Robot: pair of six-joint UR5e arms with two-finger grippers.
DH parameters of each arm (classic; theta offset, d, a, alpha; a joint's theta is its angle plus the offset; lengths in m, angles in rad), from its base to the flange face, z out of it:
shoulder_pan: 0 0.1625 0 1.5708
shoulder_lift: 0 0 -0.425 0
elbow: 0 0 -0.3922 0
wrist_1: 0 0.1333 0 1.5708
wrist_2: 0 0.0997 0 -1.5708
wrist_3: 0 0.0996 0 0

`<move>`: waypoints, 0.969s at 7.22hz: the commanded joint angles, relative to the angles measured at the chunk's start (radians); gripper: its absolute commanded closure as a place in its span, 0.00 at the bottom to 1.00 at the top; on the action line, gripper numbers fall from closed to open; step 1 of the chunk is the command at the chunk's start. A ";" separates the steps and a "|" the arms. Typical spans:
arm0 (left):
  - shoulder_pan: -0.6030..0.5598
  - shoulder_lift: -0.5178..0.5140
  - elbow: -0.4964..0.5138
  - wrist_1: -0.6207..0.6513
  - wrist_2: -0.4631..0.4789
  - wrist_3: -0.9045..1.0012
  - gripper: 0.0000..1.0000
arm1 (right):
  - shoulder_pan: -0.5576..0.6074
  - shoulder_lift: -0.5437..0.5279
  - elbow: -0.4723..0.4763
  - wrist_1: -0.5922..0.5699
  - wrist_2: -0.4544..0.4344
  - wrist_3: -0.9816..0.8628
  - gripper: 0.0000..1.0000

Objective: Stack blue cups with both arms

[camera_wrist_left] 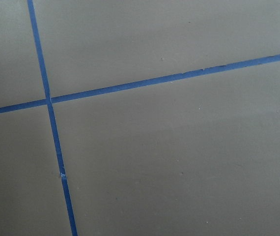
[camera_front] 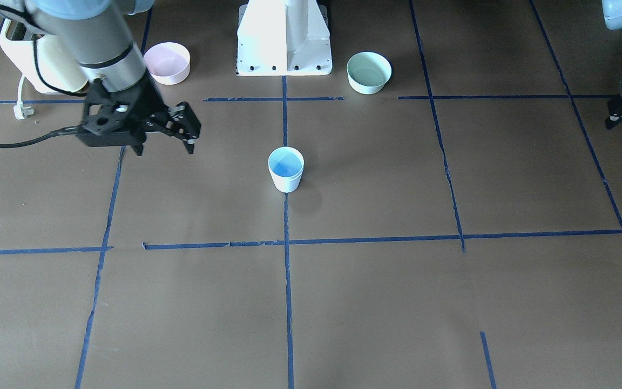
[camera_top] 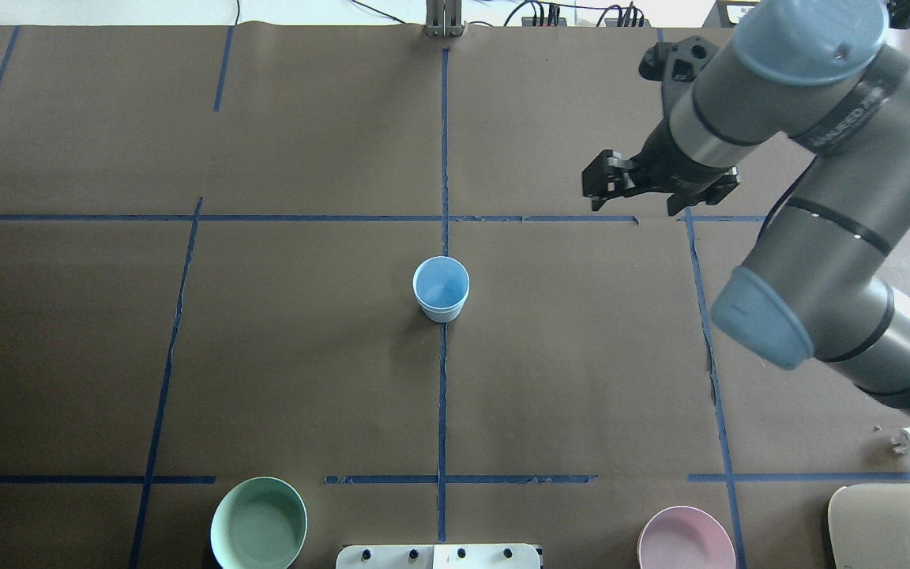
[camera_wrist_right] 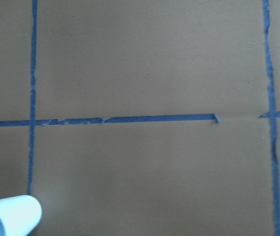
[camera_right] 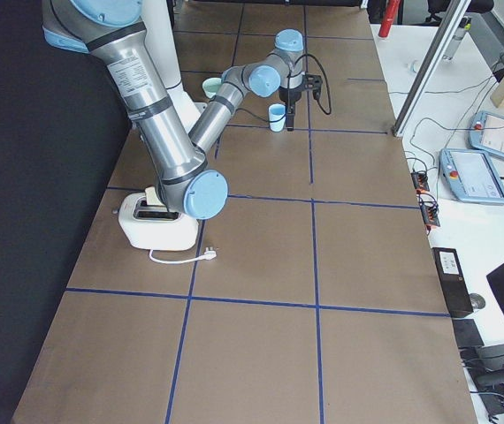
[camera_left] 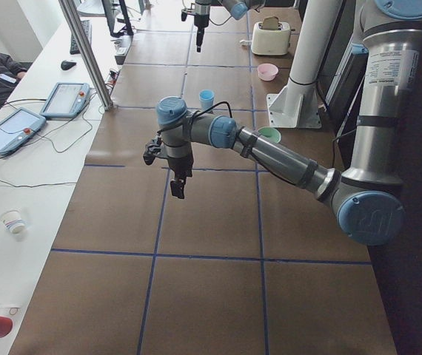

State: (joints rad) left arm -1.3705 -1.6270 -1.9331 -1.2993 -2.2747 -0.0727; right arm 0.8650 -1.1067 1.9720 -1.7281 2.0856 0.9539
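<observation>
One pale blue cup [camera_front: 285, 168] stands upright at the table's middle, on the centre tape line; it also shows in the overhead view [camera_top: 441, 288] and at the right wrist view's lower left corner [camera_wrist_right: 10, 216]. I cannot tell whether a second cup sits nested in it; no other blue cup shows. My right gripper [camera_front: 164, 150] hangs open and empty above the table, off to the cup's side and apart from it [camera_top: 633, 207]. My left gripper [camera_left: 178, 192] points down over bare table far from the cup; only part of it shows at the front view's edge [camera_front: 613, 120], and it is open.
A pink bowl [camera_front: 167, 63] and a mint-green bowl [camera_front: 369, 72] flank the white pedestal [camera_front: 284, 38] at the robot's side. A cream toaster [camera_top: 893, 525] with its loose plug [camera_top: 909, 438] stands beyond the pink bowl. Blue tape lines cross the brown table.
</observation>
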 commanded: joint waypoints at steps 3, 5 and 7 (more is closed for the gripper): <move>-0.204 -0.002 0.254 -0.003 -0.054 0.317 0.00 | 0.370 -0.287 -0.060 0.004 0.199 -0.623 0.00; -0.240 -0.001 0.317 -0.006 -0.054 0.356 0.00 | 0.522 -0.401 -0.122 0.004 0.249 -0.830 0.00; -0.268 0.002 0.336 -0.008 -0.054 0.387 0.00 | 0.610 -0.484 -0.159 0.004 0.284 -0.952 0.00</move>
State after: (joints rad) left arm -1.6229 -1.6263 -1.6095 -1.3063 -2.3284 0.2999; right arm 1.4152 -1.5381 1.8400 -1.7242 2.3449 0.0862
